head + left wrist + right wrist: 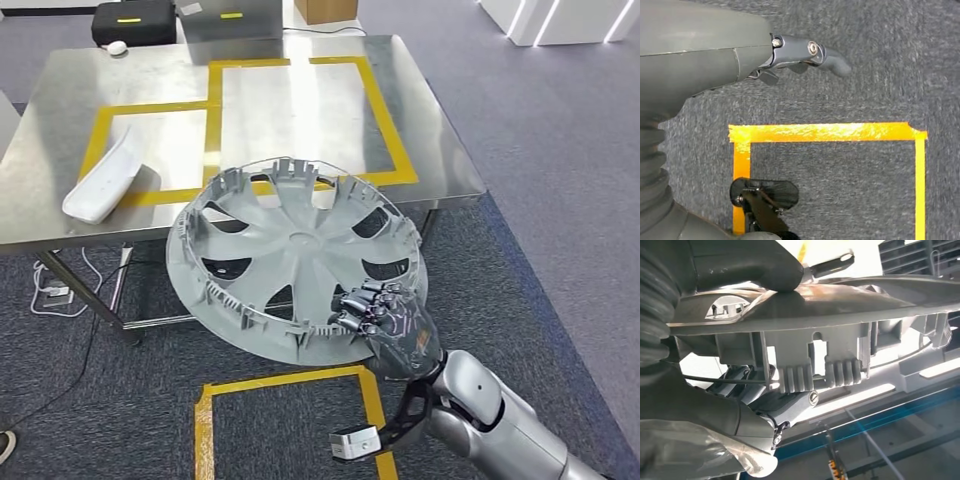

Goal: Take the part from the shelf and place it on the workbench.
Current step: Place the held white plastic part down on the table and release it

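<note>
Right hand (pixel 389 325) grips hubcap (pixel 294 250) rim.

Room: steel table on grey carpet.

We see a steel table (pixel 68 210) marked with yellow tape rectangles (pixel 389 125), standing on grey carpet (pixel 528 200). We note a yellow tape square (pixel 287 380) on the carpet in front of it, white cables (pixel 49 290) under the table's left end, a black case (pixel 134 22) and a cardboard box (pixel 326 10) behind it, and white lit panels (pixel 558 20) at far right.
</note>
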Robot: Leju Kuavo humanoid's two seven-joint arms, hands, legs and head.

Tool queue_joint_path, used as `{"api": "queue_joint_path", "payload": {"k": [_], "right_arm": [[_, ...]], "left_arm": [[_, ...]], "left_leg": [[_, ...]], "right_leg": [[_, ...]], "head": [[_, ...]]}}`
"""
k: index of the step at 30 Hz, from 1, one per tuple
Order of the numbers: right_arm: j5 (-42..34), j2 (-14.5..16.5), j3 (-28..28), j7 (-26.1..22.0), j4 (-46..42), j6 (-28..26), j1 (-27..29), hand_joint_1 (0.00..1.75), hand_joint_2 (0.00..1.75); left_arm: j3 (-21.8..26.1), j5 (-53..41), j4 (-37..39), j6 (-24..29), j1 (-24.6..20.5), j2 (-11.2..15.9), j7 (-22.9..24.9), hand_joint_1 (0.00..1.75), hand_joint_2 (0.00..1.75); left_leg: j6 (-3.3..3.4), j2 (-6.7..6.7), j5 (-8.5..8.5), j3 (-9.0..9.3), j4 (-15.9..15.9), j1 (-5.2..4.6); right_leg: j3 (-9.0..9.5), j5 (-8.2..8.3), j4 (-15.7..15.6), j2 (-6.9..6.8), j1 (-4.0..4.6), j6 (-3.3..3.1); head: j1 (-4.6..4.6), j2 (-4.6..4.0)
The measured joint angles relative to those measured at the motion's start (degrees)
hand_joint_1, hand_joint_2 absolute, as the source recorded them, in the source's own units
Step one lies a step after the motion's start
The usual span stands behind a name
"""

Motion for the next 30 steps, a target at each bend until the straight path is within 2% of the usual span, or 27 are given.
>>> {"api": "queue_joint_path", "payload": {"k": [1, 3, 4, 5, 6, 7, 9, 10, 11, 13, 14, 15, 16, 18, 20, 23, 24, 25, 27, 28, 29, 30], "right_arm": [[-0.05, 0.00, 0.00, -0.01, 0.00, 0.01, 0.08, 1.75, 1.75], [-0.23, -0.01, -0.02, -0.02, 0.00, 0.02, 0.24, 1.75, 1.75], [-0.36, -0.01, -0.03, -0.01, 0.01, 0.03, 0.28, 1.75, 1.75], [-0.50, -0.01, -0.07, -0.02, 0.00, 0.06, 0.21, 1.75, 1.75], [-0.74, -0.01, -0.11, -0.07, -0.01, 0.12, 0.17, 1.75, 1.75], [-1.04, 0.00, -0.13, -0.16, -0.01, 0.28, 0.11, 1.75, 1.75], [-2.07, 0.08, -0.14, -0.60, 0.03, 0.93, -0.10, 1.75, 1.75], [-2.80, 0.20, -0.11, -0.87, 0.12, 1.47, -0.51, 1.75, 1.75], [-3.63, 0.44, -0.11, -1.11, 0.26, 2.05, -1.18, 1.75, 1.75], [-5.33, 1.42, -0.08, -1.54, 0.73, 3.46, -3.24, 1.75, 1.75], [-6.08, 2.13, -0.05, -1.71, 1.05, 4.22, -4.52, 1.75, 1.75], [-6.74, 2.96, -0.02, -1.85, 1.46, 5.01, -5.90, 1.75, 1.75], [-7.23, 3.84, 0.02, -1.85, 1.96, 5.74, -7.42, 1.75, 1.75], [-7.66, 5.72, 0.09, -1.38, 3.33, 6.89, -10.80, 1.75, 1.75], [-7.54, 7.79, 0.22, -0.43, 5.32, 7.75, -14.65, 1.75, 1.75], [-6.46, 11.12, 0.68, 1.34, 9.38, 8.43, -20.40, 1.75, 1.75], [-5.70, 12.41, 0.95, 2.19, 11.33, 8.38, -22.57, 1.75, 1.75], [-4.95, 13.59, 1.22, 3.05, 13.26, 8.17, -24.65, 1.75, 1.75], [-3.50, 15.75, 1.71, 4.61, 17.02, 7.39, -28.10, 1.75, 1.75], [-3.00, 16.49, 1.86, 5.14, 18.39, 6.99, -29.11, 1.75, 1.75], [-2.44, 17.16, 1.99, 5.66, 19.72, 6.68, -29.96, 1.75, 1.75], [-1.90, 17.71, 2.13, 6.13, 20.93, 6.52, -30.76, 1.75, 1.75]], "left_arm": [[-0.01, 0.00, 0.00, 0.01, -0.01, -0.01, 0.00, 0.00, 1.75], [-0.03, 0.00, 0.04, 0.02, -0.03, -0.12, 0.00, 0.00, 1.75], [-0.04, 0.01, 0.08, 0.02, -0.05, -0.17, 0.00, 0.00, 1.75], [-0.04, 0.02, 0.11, 0.02, -0.11, -0.25, 0.00, 0.00, 1.75], [-0.05, 0.01, 0.16, 0.02, -0.12, -0.32, 0.00, 0.00, 1.75], [-0.08, 0.00, 0.17, 0.02, -0.12, -0.34, -0.01, 0.00, 1.75], [-0.23, -0.05, 0.21, 0.01, -0.15, -0.32, -0.06, 0.00, 1.75], [-0.37, -0.09, 0.21, -0.03, -0.28, -0.29, -0.10, 0.00, 1.75], [-0.51, -0.16, 0.22, -0.08, -0.47, -0.24, -0.13, 0.00, 1.75], [-0.86, -0.37, 0.25, -0.23, -0.84, -0.21, -0.16, 0.00, 1.75], [-1.10, -0.45, 0.31, -0.30, -0.98, -0.18, -0.16, 0.00, 1.75], [-1.42, -0.53, 0.40, -0.35, -1.13, -0.13, -0.16, 0.00, 1.75], [-1.80, -0.59, 0.54, -0.38, -1.29, -0.06, -0.16, 0.00, 1.75], [-2.68, -0.84, 0.89, -0.33, -1.74, 0.10, -0.08, 0.00, 1.75], [-3.72, -1.14, 1.39, -0.25, -2.33, 0.22, 0.15, 0.00, 1.75], [-5.41, -1.21, 2.14, -0.05, -2.92, 0.43, 0.74, 0.00, 1.75], [-6.15, -0.99, 2.39, 0.12, -3.17, 0.54, 0.97, 0.00, 1.75], [-6.93, -0.68, 2.63, 0.28, -3.46, 0.63, 1.17, 0.00, 1.75], [-8.50, 0.12, 3.12, 0.57, -3.94, 0.83, 1.43, 0.00, 1.75], [-9.10, 0.45, 3.32, 0.65, -3.97, 0.91, 1.53, 0.00, 1.75], [-9.70, 0.76, 3.50, 0.72, -3.97, 1.01, 1.67, 0.00, 1.75], [-10.28, 1.05, 3.67, 0.78, -3.97, 1.09, 1.83, 0.00, 1.75]], "left_leg": [[0.19, -0.08, -0.58, 0.66, 0.00, -0.23], [0.52, -0.25, -2.05, 2.32, -0.03, -0.72], [0.42, -0.34, -2.68, 3.04, -0.06, -0.90], [0.18, -0.35, -2.99, 3.17, -0.14, -0.90], [-0.15, -0.33, -3.01, 3.26, 0.01, -0.90], [-0.53, -0.32, -2.93, 3.45, 0.05, -0.91], [-1.14, -0.18, -3.25, 3.86, 0.92, -0.94], [-1.40, -0.13, -4.06, 3.50, 2.12, -0.89], [-1.66, -0.09, -5.31, 2.38, 4.39, -0.78], [-2.32, -0.06, -8.21, -1.52, 10.85, -0.42], [-2.66, -0.06, -8.97, -3.42, 13.44, -0.24], [-2.98, -0.06, -8.69, -4.61, 14.41, -0.09], [-3.27, -0.05, -7.13, -4.82, 13.28, 0.06], [-3.58, 0.04, -1.89, -2.91, 6.41, 0.31], [-3.25, 0.21, 0.55, -1.32, 0.80, 0.23], [-1.93, 0.25, 1.22, -1.25, -0.27, 0.02], [-1.47, 0.24, 1.50, -1.23, -0.39, 0.11], [-1.10, 0.24, 1.61, -1.19, -0.52, 0.20], [-0.55, 0.22, 1.65, -1.16, -0.66, 0.33], [-0.48, 0.21, 1.59, -1.16, -0.65, 0.32], [-0.44, 0.18, 1.52, -1.13, -0.64, 0.31], [-0.45, 0.12, 1.45, -1.08, -0.63, 0.31]], "right_leg": [[-2.41, 0.55, 1.75, 0.01, 0.13, -0.25], [-6.29, 3.71, 2.24, -0.02, 0.71, -1.39], [-5.83, 5.86, -1.43, -0.08, 1.02, -2.11], [-5.12, 6.41, -3.34, -0.08, 1.29, -2.53], [-4.78, 6.23, -4.18, -0.04, 1.47, -2.85], [-4.42, 6.03, -4.66, 0.01, 1.49, -3.06], [-2.95, 7.15, -5.65, 0.02, 1.22, -3.42], [-2.23, 7.35, -5.97, -0.05, 1.01, -3.53], [-1.63, 7.43, -6.22, -0.10, 0.85, -3.56], [-1.36, 7.24, -6.26, -0.03, 0.77, -3.73], [-1.30, 7.10, -6.25, 0.07, 0.75, -3.74], [-1.16, 6.95, -6.24, 0.17, 0.71, -3.70], [-0.93, 6.77, -6.22, 0.26, 0.66, -3.62], [-0.37, 6.31, -6.15, 0.31, 0.55, -3.27], [-0.29, 6.00, -5.93, 0.36, 0.63, -2.73], [-0.63, 5.73, -5.84, 0.40, 0.75, -1.72], [-1.23, 4.91, -4.71, 0.35, 0.71, -1.41], [-2.45, 3.60, -2.34, 0.31, 0.66, -1.15], [-6.67, -0.14, 5.85, 0.23, 0.61, -0.78], [-8.62, -1.20, 9.43, 0.22, 0.60, -0.70], [-9.83, -1.23, 11.31, 0.21, 0.60, -0.67], [-9.96, -0.06, 10.81, 0.20, 0.60, -0.73]], "head": [[0.14, 0.00], [0.34, 0.00], [0.32, -0.01], [0.28, 0.00], [0.22, 0.01], [0.27, 0.01], [0.21, 0.01], [0.11, 0.01], [-0.04, 0.02], [-0.23, 0.01], [-0.27, 0.01], [-0.27, 0.01], [-0.28, 0.01], [-0.26, -0.01], [-0.33, -0.01], [-0.30, 0.00], [-0.19, 0.01], [-0.03, 0.01], [0.28, 0.01], [0.32, 0.01], [0.33, 0.00], [0.38, 0.01]]}}
